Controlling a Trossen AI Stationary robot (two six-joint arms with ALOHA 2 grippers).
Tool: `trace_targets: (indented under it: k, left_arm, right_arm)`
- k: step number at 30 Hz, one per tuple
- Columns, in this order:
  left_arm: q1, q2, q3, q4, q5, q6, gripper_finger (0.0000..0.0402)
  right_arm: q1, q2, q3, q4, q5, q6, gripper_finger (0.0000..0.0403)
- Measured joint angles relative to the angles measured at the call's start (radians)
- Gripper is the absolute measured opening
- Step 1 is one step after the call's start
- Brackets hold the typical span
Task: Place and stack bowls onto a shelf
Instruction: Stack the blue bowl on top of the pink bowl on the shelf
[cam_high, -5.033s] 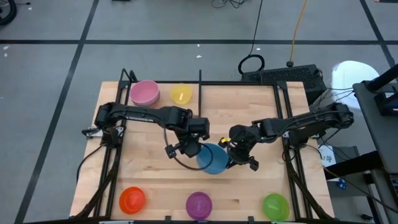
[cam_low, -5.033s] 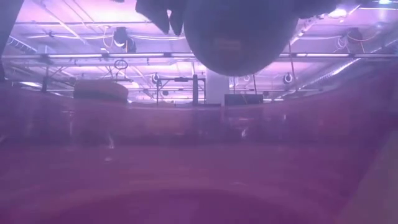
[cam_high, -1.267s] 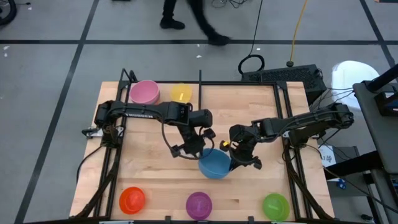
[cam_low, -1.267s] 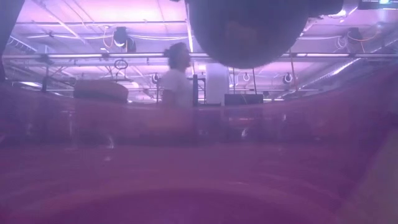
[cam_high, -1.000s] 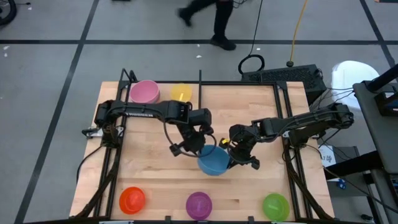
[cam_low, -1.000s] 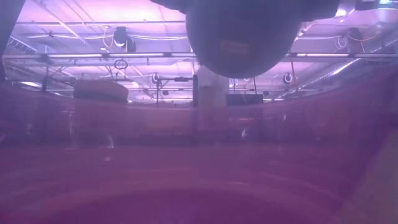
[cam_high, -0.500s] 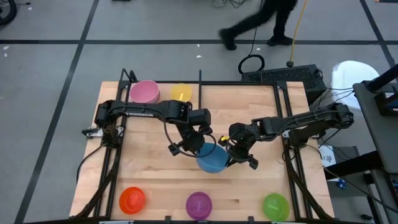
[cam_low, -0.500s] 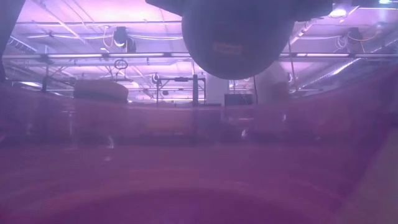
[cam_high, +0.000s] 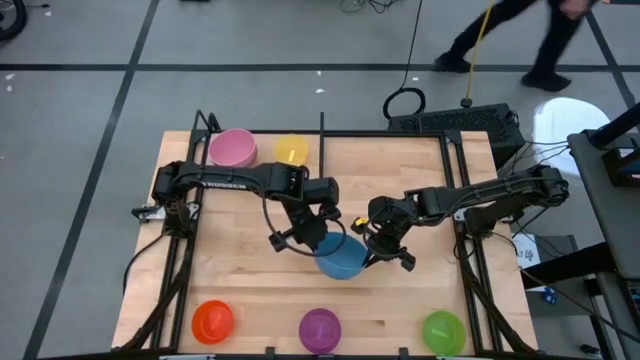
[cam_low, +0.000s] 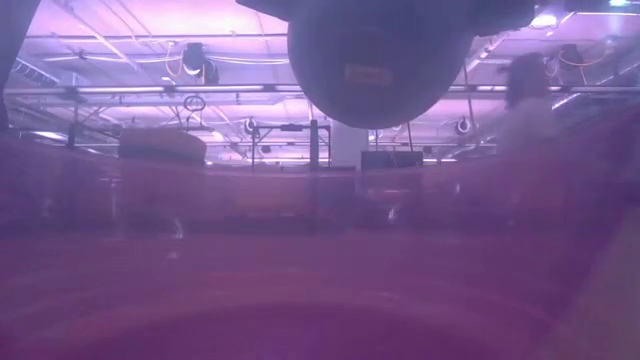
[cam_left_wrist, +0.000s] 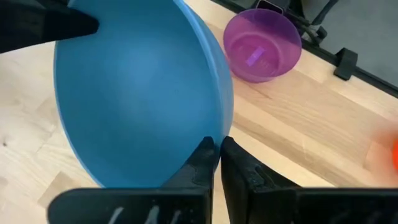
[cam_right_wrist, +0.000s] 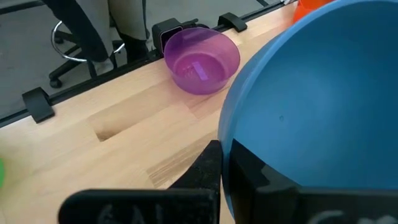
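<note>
Grey floor marked with dark tape lines surrounds the light-wood desk (cam_high: 240, 290), and a person walks past at the far side of the room. Mid-desk, the blue bowl (cam_high: 342, 256) hangs clear of the wood, tilted, with both arms on it: the left gripper (cam_left_wrist: 216, 160) is closed on one edge of the rim and the right gripper (cam_right_wrist: 224, 163) is closed on the opposite edge. That double pinch looks like the risk to me. The bowl is smooth, thin-walled plastic, so if one arm pulls before the other lets go, the rim could slip out and the bowl drop and roll. The purple bowl (cam_high: 320, 327), the orange bowl (cam_high: 212, 320) and the green bowl (cam_high: 443, 328) sit along the near edge. The pink bowl (cam_high: 232, 148) and yellow bowl (cam_high: 291, 151) rest on the shelf (cam_high: 380, 138) at the far edge, left of its black divider.
</note>
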Motion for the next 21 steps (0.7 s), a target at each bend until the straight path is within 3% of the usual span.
trace_targets:
  k: [6, 13, 21]
  left_arm:
    - [0.001, 0.0, 0.0, -0.007, -0.004, 0.01, 0.001]
    - [0.01, 0.0, 0.0, -0.024, -0.009, -0.001, 0.001]
    - [0.011, -0.001, 0.0, -0.068, -0.051, -0.022, 0.0007]
  right_arm:
    - [0.0, 0.0, 0.0, 0.012, 0.0, 0.022, 0.0001]
    - [-0.001, 0.0, 0.0, 0.056, 0.006, 0.174, 0.0024]
    - [-0.006, 0.0, 0.001, 0.07, 0.187, 0.277, 0.0072]
